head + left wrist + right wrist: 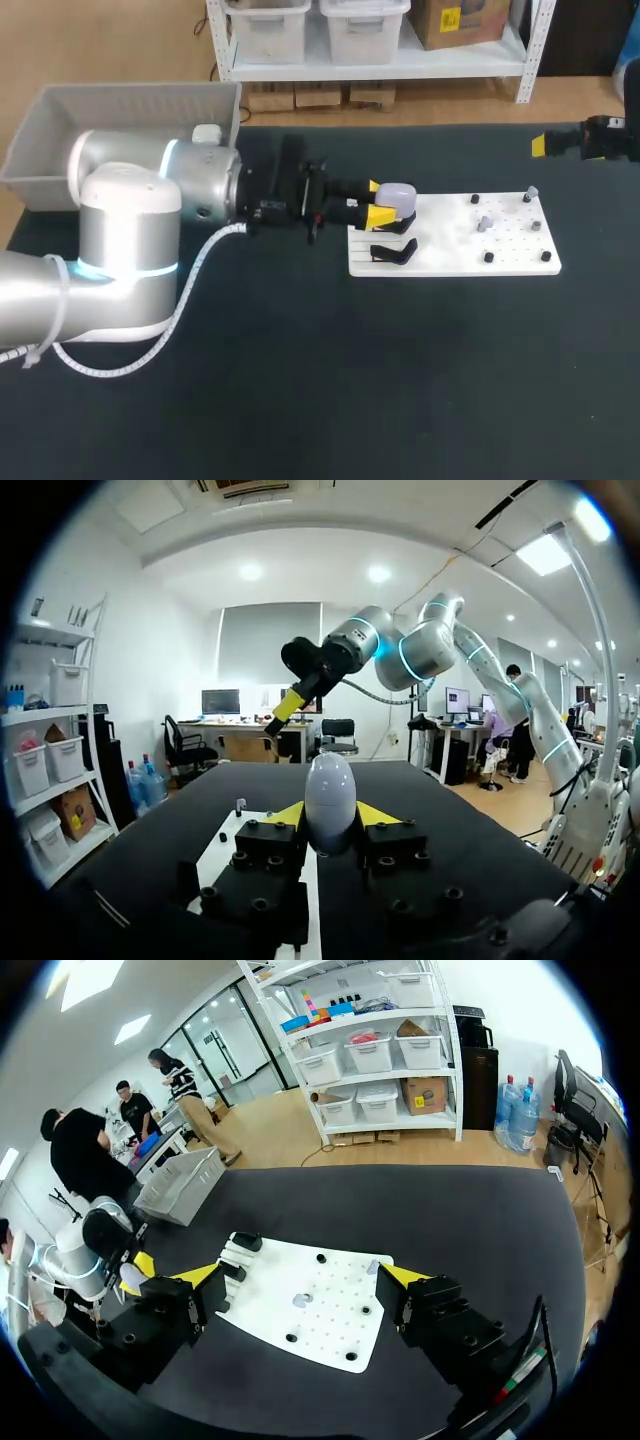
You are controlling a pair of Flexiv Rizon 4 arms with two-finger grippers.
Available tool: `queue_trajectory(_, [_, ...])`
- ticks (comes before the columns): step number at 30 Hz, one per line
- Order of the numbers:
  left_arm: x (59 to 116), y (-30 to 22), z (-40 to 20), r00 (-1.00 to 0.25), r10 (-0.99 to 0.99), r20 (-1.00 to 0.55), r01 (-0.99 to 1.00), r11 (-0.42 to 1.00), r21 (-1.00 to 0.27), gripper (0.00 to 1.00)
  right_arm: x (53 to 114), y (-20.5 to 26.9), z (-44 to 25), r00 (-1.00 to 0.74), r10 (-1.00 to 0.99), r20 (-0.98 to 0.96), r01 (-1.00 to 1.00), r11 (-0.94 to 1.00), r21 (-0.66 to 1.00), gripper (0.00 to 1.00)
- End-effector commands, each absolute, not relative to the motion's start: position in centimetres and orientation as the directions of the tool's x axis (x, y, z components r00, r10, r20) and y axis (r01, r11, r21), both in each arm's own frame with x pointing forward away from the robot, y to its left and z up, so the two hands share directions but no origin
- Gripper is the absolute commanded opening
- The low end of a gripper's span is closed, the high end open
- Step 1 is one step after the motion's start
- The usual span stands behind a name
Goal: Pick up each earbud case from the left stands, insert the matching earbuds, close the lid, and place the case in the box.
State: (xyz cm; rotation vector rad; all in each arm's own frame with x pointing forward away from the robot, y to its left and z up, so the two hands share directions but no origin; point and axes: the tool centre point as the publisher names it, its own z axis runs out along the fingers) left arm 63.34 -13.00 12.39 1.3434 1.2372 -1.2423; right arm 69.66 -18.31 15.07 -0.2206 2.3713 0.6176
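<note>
A pale lavender earbud case [398,195] sits between the yellow fingertips of my left gripper [384,202], just above the left end of the white board [450,262]. In the left wrist view the egg-shaped earbud case [330,798] stands upright with the left gripper [330,815] shut on it from both sides. A black stand [393,250] is on the board below it. Small grey earbuds [484,222] rest on pegs on the board's right half. My right gripper [540,145] hangs open at the far right, high over the table, with nothing between its fingers.
A grey box [60,110] stands at the back left, behind my left arm. Black pegs [489,257] dot the board's right part. From the right wrist, two black stands [243,1244] show at the board's far end, next to my left arm [85,1250].
</note>
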Motion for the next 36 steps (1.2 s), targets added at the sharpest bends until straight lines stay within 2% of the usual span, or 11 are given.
queue_trajectory(1, [62.9, -13.0, 12.5, -0.005, 0.089, -0.996, 0.997, -0.082, -0.012, 0.0, 69.7, -18.4, 15.0, -0.762, 0.004, -0.647, -0.314, 0.872, 0.376, 1.0])
queue_trajectory(14, [62.6, -13.3, 12.6, -0.001, 0.082, -0.997, 0.995, -0.099, -0.009, 0.0, 69.7, -18.4, 15.0, -0.762, 0.004, -0.647, -0.314, 0.872, 0.376, 1.0])
queue_trajectory(21, [62.6, -13.3, 12.6, -0.001, 0.082, -0.997, 0.995, -0.099, -0.009, 0.0, 66.9, -14.6, 17.8, -0.704, -0.106, -0.703, -0.403, 0.874, 0.271, 1.0])
queue_trajectory(36, [62.6, -13.3, 12.6, -0.001, 0.082, -0.997, 0.995, -0.099, -0.009, 0.0, 62.1, -7.6, 18.8, -0.694, -0.151, -0.704, -0.497, 0.809, 0.316, 1.0])
